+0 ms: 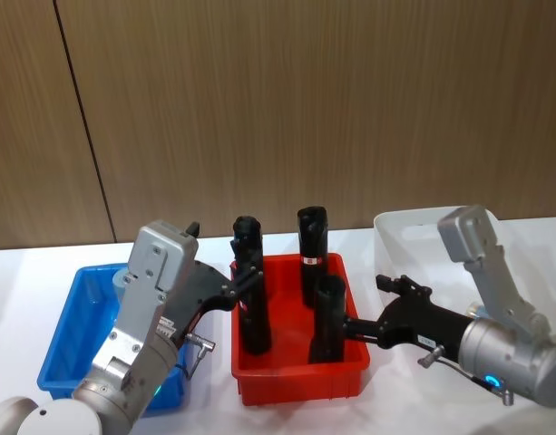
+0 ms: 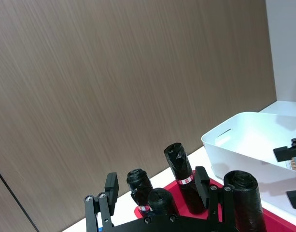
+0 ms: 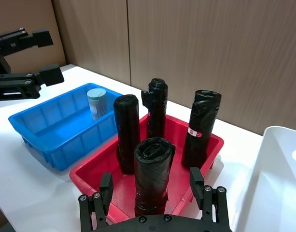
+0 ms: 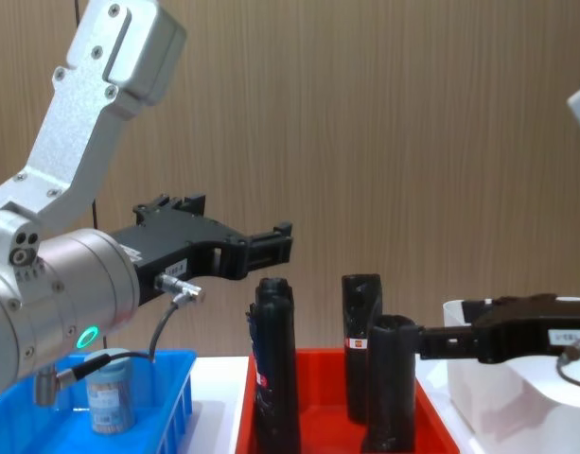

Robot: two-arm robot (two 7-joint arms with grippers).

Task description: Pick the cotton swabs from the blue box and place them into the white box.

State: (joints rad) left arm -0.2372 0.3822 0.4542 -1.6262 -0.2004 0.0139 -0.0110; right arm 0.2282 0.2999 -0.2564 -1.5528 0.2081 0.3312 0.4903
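Observation:
One cotton swabs jar (image 3: 96, 103) with a pale blue lid stands upright in the blue box (image 3: 46, 126), near its far wall; in the chest view the jar (image 4: 110, 392) shows low at left. My left gripper (image 1: 241, 288) hangs open above the gap between the blue box (image 1: 73, 331) and the red tray, holding nothing. Its fingers (image 2: 111, 186) are spread wide. My right gripper (image 3: 151, 182) is open at the red tray's near right side, with a black cylinder (image 3: 152, 174) just ahead of its fingers. The white box (image 1: 404, 237) sits at the right, behind the right arm.
A red tray (image 1: 300, 376) between the two boxes holds several tall black cylinders (image 1: 311, 249). A wood-panelled wall runs close behind the white table (image 1: 24, 290). The white box's (image 2: 244, 135) rim rises beside the tray's right edge.

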